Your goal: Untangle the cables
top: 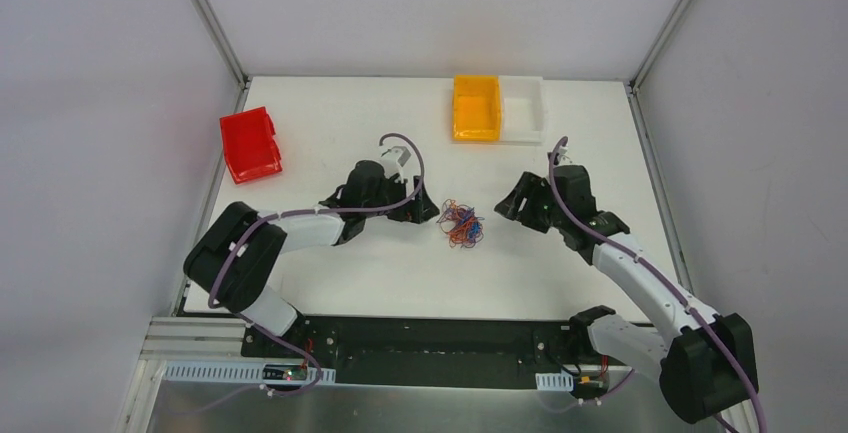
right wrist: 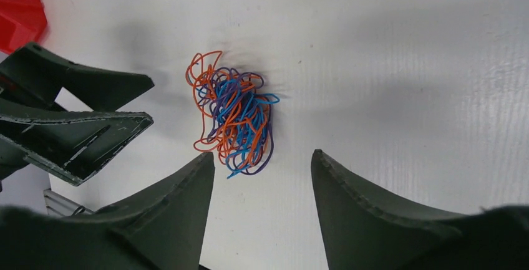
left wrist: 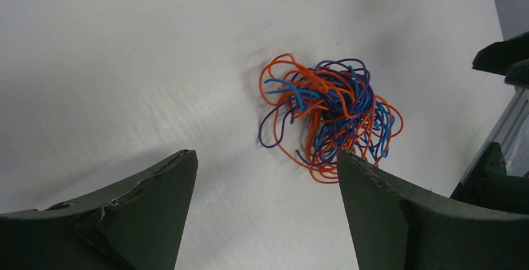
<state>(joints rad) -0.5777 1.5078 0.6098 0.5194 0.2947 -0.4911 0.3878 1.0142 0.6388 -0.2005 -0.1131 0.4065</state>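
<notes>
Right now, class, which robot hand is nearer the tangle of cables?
Left. The left hand sits almost against the left edge of the cables; the right hand stands a little off their right side.

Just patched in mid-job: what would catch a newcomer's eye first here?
The cables, an orange, blue and purple tangle, lie loose on the table. The left claw and right claw flank them, both open and empty. A red bin sits far left, an orange bin and white bin at the far edge.

My left arm (top: 300,228) and right arm (top: 635,268) are white links between bulky black joint housings, each with a purple cable (top: 419,167) running along it. My fingers (left wrist: 399,220) are dark wedges with ridged edges.
</notes>
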